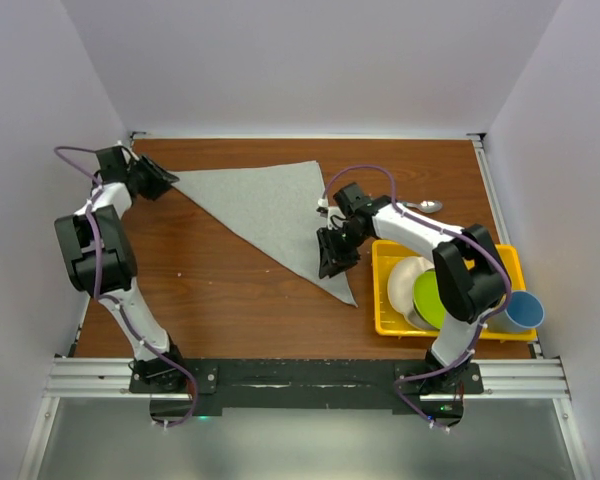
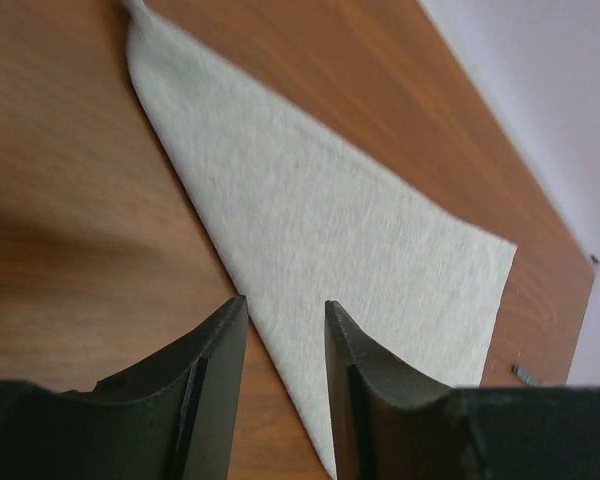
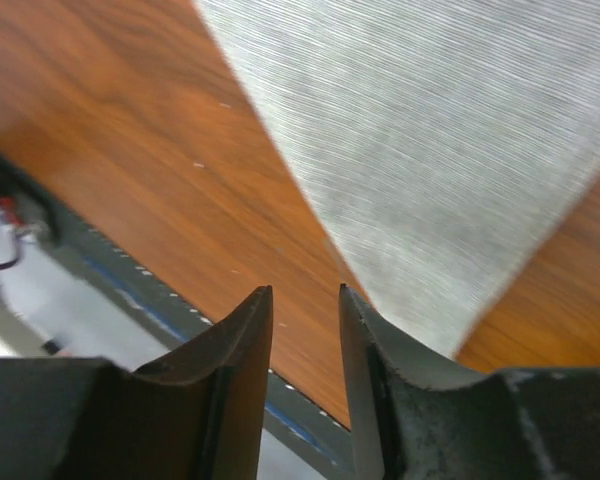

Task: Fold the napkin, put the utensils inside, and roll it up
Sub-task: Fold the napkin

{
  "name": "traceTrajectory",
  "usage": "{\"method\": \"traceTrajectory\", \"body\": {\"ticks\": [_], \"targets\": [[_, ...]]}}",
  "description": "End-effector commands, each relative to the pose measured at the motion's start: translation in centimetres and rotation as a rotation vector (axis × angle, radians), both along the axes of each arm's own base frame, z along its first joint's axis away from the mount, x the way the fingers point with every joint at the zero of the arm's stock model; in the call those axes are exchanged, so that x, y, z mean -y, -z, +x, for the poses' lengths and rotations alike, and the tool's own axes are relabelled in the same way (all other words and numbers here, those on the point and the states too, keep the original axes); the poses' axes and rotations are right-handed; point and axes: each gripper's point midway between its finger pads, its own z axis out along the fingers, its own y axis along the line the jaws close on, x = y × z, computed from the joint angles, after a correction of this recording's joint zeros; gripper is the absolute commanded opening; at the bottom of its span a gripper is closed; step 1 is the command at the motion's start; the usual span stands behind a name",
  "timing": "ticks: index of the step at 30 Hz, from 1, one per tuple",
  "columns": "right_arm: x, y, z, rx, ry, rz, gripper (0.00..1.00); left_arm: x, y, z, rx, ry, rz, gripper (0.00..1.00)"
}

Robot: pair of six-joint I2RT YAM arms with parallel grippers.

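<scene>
**Napkin** (image 1: pixel 270 210): lies flat on the bench (image 1: pixel 230 310) as 1 triangle. Its long edge runs from the far-left tip to the near tip beside the yellow tray (image 1: pixel 377 290). No loose second layer shows from above. Both wrist views sit too close to confirm that the layers match. I judge the diagonal fold made.

**Spoon** (image 1: pixel 427 207): on the bench beyond my right forearm, near the napkin's right corner but apart from the cloth. It is not yet inside.

**Left fingers** (image 1: pixel 168 181): at the far-left tip, narrowly parted and holding nothing. The left wrist view shows the cloth edge below the gap, not pinched.

**Right fingers** (image 1: pixel 332 266): over the near tip, on the long edge, also slightly parted and empty. I cannot tell whether they touch the cloth.

**Step in hand, as I judge it:** closing out the fold before the spoon goes in.

**Recommendations:**
1. Lift off each tip straight upward, so that no finger snags and drags a layer.
2. If the fold needs correcting, pinch both layers at 1 tip and pull gently along the crease.
3. Use my right arm for the spoon, as it is nearer, and grip across the slim handle low to the bench.
4. Lay the spoon parallel to the long edge and wholly within the cloth.
5. Mind the tray close beside the near tip.
</scene>
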Motion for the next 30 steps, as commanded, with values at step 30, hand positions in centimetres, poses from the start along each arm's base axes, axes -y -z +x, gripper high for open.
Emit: {"method": "traceTrajectory", "body": {"ticks": [30], "targets": [[4.1, -3.5, 5.4, 0.201, 0.283, -0.274, 0.55, 9.9, -5.3, -7.2, 0.044, 0.177, 0.013, 0.42]]}}
